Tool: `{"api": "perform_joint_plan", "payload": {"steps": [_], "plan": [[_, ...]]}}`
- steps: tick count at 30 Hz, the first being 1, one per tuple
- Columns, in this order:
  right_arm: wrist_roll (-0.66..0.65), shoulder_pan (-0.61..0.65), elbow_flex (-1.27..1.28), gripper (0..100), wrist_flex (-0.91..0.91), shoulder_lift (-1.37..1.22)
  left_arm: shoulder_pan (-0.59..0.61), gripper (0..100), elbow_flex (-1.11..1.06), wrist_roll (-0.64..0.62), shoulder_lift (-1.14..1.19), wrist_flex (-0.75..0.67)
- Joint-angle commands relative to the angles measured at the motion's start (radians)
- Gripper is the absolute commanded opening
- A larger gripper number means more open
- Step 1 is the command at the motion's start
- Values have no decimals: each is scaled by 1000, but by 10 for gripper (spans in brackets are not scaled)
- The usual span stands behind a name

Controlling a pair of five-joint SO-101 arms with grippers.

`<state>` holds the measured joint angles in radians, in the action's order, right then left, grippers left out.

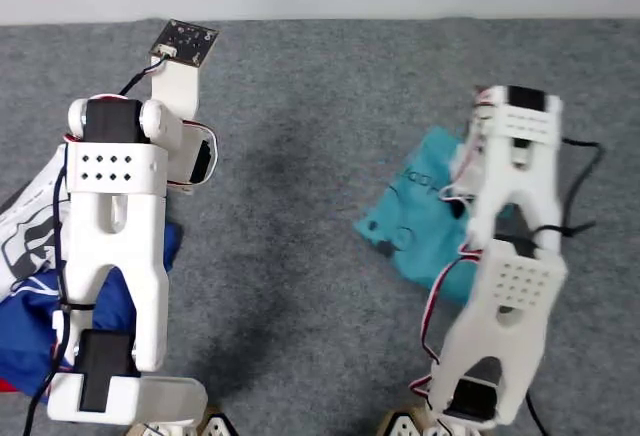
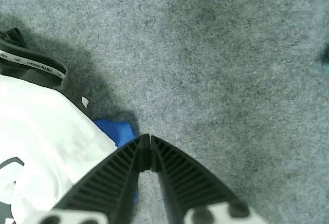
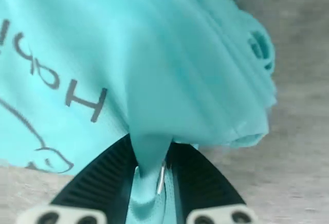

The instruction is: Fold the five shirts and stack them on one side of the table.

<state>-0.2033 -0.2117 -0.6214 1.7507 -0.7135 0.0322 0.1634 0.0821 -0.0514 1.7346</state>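
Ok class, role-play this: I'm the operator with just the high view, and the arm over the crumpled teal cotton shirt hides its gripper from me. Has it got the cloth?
Observer: Yes. The right gripper is shut on a pinched fold of the crumpled teal cotton shirt, which sits between its black ribbed fingers.
Operator: And the other arm's gripper?
Observer: The left gripper is shut with its tips meeting, holding nothing, over the grey carpeted table.
Operator: Is there anything beside it that I miss?
Observer: A dark garment with a printed band lies against the white shirt.
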Motion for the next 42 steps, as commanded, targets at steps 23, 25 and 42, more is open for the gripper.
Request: {"api": "perform_joint_plan", "payload": {"steps": [23,25,42], "plan": [[-620,-556,-114,11,-237,105,-2,6,2,6,-44,18],[-620,-567,-114,25,-252,82,-2,6,2,6,-44,18],[-384,-486,-137,34,8,246,-2,6,2,6,-43,18]]}}
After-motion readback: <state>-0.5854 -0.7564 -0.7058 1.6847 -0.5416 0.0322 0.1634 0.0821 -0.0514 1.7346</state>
